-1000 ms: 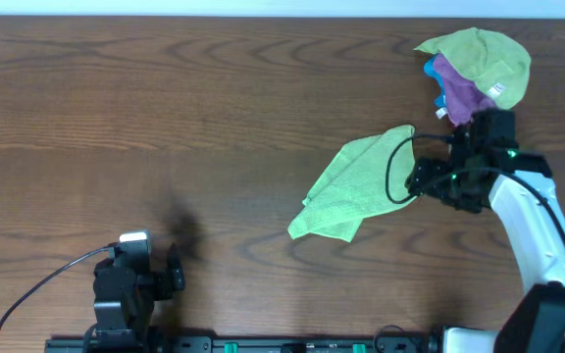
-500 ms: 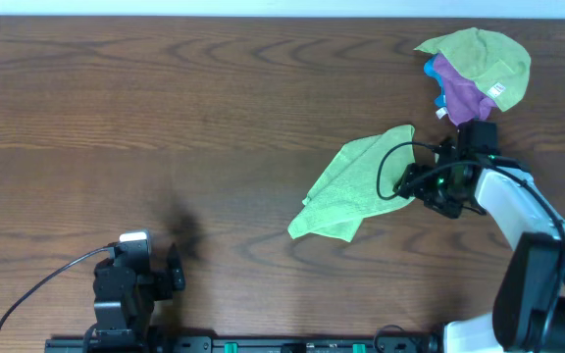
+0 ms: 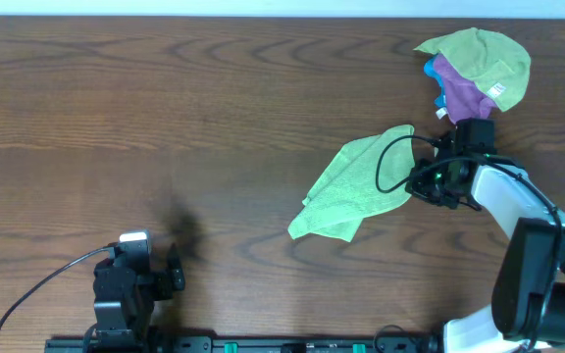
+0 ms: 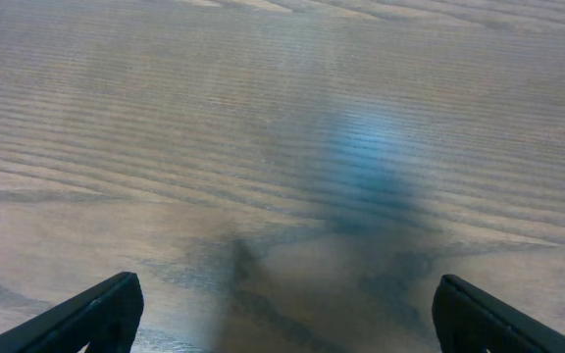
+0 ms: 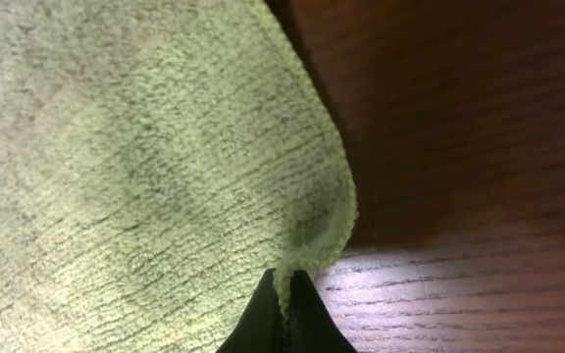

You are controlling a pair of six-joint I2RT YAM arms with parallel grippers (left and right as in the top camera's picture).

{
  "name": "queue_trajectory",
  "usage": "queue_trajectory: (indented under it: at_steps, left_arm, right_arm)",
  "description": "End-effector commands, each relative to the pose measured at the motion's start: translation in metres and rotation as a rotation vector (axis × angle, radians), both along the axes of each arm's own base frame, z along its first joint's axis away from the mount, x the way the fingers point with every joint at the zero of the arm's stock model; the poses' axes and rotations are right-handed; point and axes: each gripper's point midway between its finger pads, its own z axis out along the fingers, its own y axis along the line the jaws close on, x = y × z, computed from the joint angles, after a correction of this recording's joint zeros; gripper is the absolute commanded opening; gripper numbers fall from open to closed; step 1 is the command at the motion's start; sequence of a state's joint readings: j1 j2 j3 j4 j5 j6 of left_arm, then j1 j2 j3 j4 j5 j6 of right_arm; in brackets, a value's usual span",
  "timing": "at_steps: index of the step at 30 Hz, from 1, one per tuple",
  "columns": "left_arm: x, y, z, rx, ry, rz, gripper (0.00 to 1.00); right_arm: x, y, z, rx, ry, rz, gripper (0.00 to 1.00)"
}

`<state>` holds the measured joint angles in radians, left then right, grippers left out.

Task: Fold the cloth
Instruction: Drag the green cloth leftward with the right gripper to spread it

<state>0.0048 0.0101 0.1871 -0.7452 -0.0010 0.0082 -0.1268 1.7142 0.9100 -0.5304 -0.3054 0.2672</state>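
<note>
Dark-brown wood grain runs across the table [image 3: 165, 118] in the overhead view. A green cloth [image 3: 356, 186] lies on it right of centre, partly doubled over, its long axis running from lower left to upper right. The right gripper [image 3: 416, 184] sits at the cloth's right edge, touching it, and a black cable [image 3: 388, 169] loops over the fabric just beside it. Well apart, in the far right corner, rests a pile of cloths [image 3: 479, 64]: a green one over purple and blue. The left arm [image 3: 126, 289] sits low at the near left edge, far from the cloth.

From the left wrist, the left gripper [image 4: 287, 304] shows only its two dark fingertips [image 4: 96, 314] at the bottom corners, spread wide with nothing between them. Below is bare wood with a blurred shadow on it.

From the right wrist, the right gripper [image 5: 282, 319] has its fingers pressed together, pinching a rounded corner of the green cloth [image 5: 145, 167]. The looped weave fills the left and centre of this view, and the table [image 5: 459, 147] shows to the right of it.
</note>
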Motion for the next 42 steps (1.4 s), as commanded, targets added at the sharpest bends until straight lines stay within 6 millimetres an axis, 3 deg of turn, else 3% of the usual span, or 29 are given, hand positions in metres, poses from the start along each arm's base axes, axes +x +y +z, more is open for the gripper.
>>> queue_trajectory:
  at_steps: [1,8,15,20,23,27,32,37,42]
  left_arm:
    - [-0.003,0.002,-0.01,0.017,0.028,-0.001,0.95]
    - [-0.003,0.002,-0.01,0.017,0.028,-0.001,0.95]
    - [-0.003,0.002,-0.01,0.017,0.028,-0.001,0.95]
    - [-0.003,0.002,-0.01,0.017,0.028,-0.001,0.95]
    - [-0.003,0.002,-0.01,0.017,0.028,-0.001,0.96]
    - [-0.003,0.002,-0.01,0.017,0.028,-0.001,0.95]
    - [-0.003,0.002,-0.01,0.017,0.028,-0.001,0.95]
    - [-0.003,0.002,-0.01,0.017,0.028,-0.001,0.95]
    - [-0.003,0.002,-0.01,0.017,0.028,-0.001,0.95]
  right_arm:
    - [0.022,0.011,0.032,0.035,-0.118,0.072,0.01]
    - [0.067,0.06,0.117,0.081,-0.366,0.212,0.01]
    - [0.105,0.133,0.162,0.122,-0.578,0.321,0.01]
    - [0.135,0.192,0.149,0.21,-0.625,0.352,0.01]
    - [0.158,0.246,0.123,0.27,-0.62,0.42,0.01]
    - [0.187,0.318,0.105,0.335,-0.642,0.514,0.01]
    - [0.2,0.39,0.121,0.42,-0.717,0.648,0.01]
    - [0.187,0.423,0.143,0.427,-0.745,0.743,0.01]
    - [0.179,0.42,0.135,0.384,-0.682,0.763,0.01]
